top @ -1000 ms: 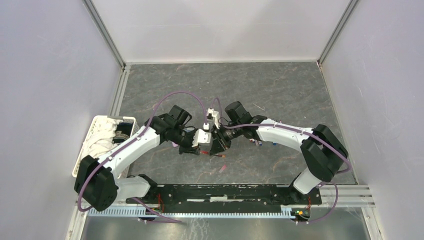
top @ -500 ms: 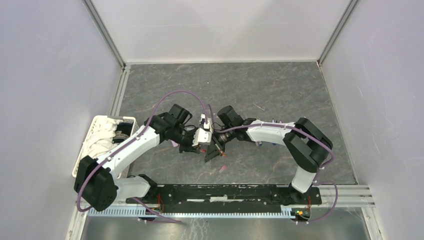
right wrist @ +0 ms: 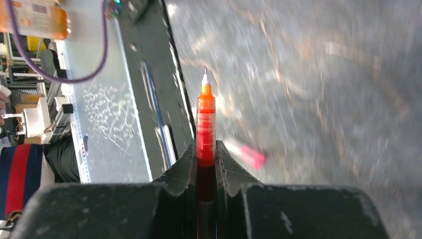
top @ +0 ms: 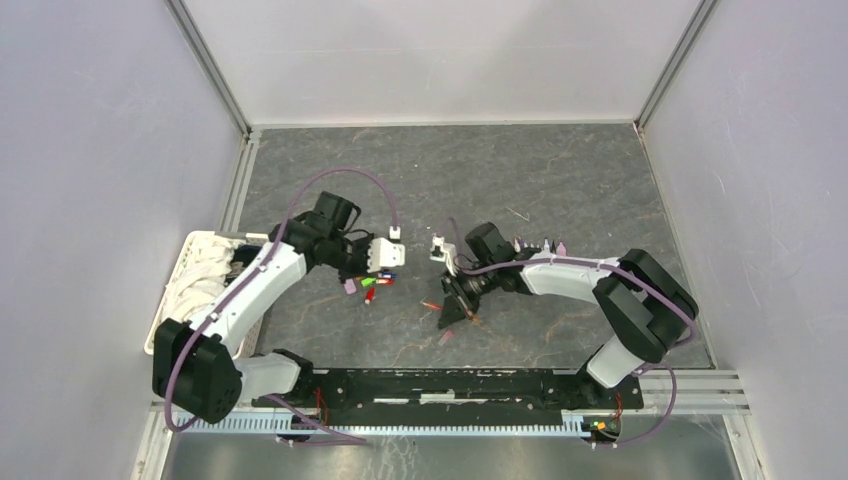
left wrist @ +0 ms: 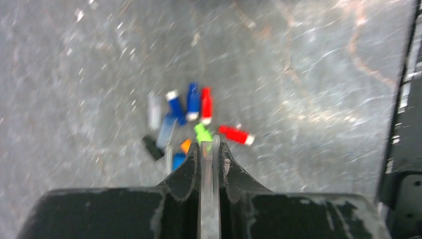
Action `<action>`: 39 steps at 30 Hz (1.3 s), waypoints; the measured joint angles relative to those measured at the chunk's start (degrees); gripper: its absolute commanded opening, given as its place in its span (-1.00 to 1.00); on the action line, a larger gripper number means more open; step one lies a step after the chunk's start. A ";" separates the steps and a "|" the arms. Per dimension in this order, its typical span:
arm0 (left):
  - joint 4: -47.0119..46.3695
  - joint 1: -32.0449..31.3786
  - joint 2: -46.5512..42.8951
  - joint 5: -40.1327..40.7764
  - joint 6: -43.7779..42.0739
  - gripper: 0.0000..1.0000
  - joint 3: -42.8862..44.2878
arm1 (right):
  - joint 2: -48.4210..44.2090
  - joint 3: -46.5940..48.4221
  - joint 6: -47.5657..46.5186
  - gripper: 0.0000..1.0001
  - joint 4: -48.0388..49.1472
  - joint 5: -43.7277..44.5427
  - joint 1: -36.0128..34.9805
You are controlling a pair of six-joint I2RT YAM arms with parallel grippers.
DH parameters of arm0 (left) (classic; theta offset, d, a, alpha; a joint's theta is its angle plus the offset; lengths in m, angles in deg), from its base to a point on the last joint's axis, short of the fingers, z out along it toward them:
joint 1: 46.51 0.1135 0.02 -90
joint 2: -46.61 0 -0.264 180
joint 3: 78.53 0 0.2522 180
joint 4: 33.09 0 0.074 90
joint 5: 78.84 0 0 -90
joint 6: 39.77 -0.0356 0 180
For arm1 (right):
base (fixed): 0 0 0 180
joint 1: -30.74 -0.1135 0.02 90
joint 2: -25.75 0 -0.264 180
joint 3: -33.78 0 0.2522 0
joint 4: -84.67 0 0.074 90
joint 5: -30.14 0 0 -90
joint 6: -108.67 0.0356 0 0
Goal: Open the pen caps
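Arms are now swinging apart after meeting mid-desk, so we're reading this cap as off. Right end effector (right wrist: 206, 149) pinching orange pen (right wrist: 205, 119), nib bare. Left end effector (left wrist: 209, 147) clamping pale piece (left wrist: 208, 199), likely the cap, over loose caps (left wrist: 191, 107) on left of desk (top: 560, 180).

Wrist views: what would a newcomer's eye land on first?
The uncapped orange pen, bare tip showing, clamped in the right gripper above the grey table. Then the cluster of small blue, red, green and black plastic caps lying on the table just ahead of the left gripper.
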State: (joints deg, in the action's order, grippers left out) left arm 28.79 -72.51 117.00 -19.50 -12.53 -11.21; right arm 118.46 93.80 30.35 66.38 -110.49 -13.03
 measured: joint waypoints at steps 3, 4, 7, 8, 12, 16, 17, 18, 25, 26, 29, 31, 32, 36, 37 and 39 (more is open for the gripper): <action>0.74 4.24 0.39 2.99 -2.25 -0.95 1.29 | -1.70 -5.05 -0.22 -1.00 -2.58 1.49 1.07; 1.03 4.87 0.39 3.93 -3.02 -0.96 1.57 | -2.34 -6.43 -0.28 -1.00 -3.65 1.88 1.18; 1.55 5.03 0.39 4.00 -4.02 -0.95 1.68 | -4.44 -7.76 -0.33 -1.00 -5.09 2.84 1.81; 1.73 5.01 0.39 3.41 -4.04 -0.95 1.68 | -5.11 -7.72 -0.31 -1.00 -4.92 3.06 2.12; 1.86 4.39 0.59 0.61 -3.74 -0.95 1.62 | -6.60 -6.60 0.11 -1.00 -3.91 3.26 3.06; 0.87 1.22 0.59 -2.23 -1.07 -0.95 1.01 | -6.21 -5.14 1.75 -1.00 -1.99 2.45 3.26; 0.42 -0.07 0.57 -2.91 -0.07 -0.95 0.70 | -5.95 -4.42 1.99 -1.00 -1.84 2.49 3.26; -0.22 -1.09 0.55 -3.34 0.81 -0.95 0.35 | -5.73 -3.69 2.01 -1.00 -1.84 2.93 3.26; -8.55 -3.52 1.99 -2.58 6.93 -0.68 -5.51 | -5.62 1.31 1.40 -1.00 -2.80 24.30 3.58; -10.16 -3.63 2.75 -1.90 7.50 -0.60 -6.91 | -5.60 1.31 1.33 -1.00 -2.89 29.07 3.67; -14.14 -4.07 4.81 0.59 9.07 -0.42 -10.54 | -4.90 1.27 1.31 -0.97 -2.78 38.86 3.76; -16.06 -4.44 5.88 2.03 9.90 -0.35 -12.11 | -3.89 1.20 1.27 -0.93 -2.49 44.26 3.76; -17.14 -4.61 6.34 2.58 10.21 -0.33 -12.70 | -3.06 1.18 1.14 -0.93 -2.38 46.95 3.78; -20.35 -5.11 7.56 4.70 10.88 -0.30 -13.42 | -0.13 0.90 1.11 -0.89 -1.95 53.44 3.78; -20.98 -5.27 7.69 5.09 10.91 -0.30 -13.49 | 0.28 0.72 1.14 -0.89 -1.92 54.62 3.78; -22.47 -5.75 7.78 5.70 10.97 -0.30 -13.70 | 0.55 0.50 1.42 -0.86 -1.57 56.02 3.78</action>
State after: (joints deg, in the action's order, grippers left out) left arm 6.32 -78.26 124.78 -13.79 -1.56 -24.92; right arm 119.00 94.30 31.77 64.80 -54.48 -9.24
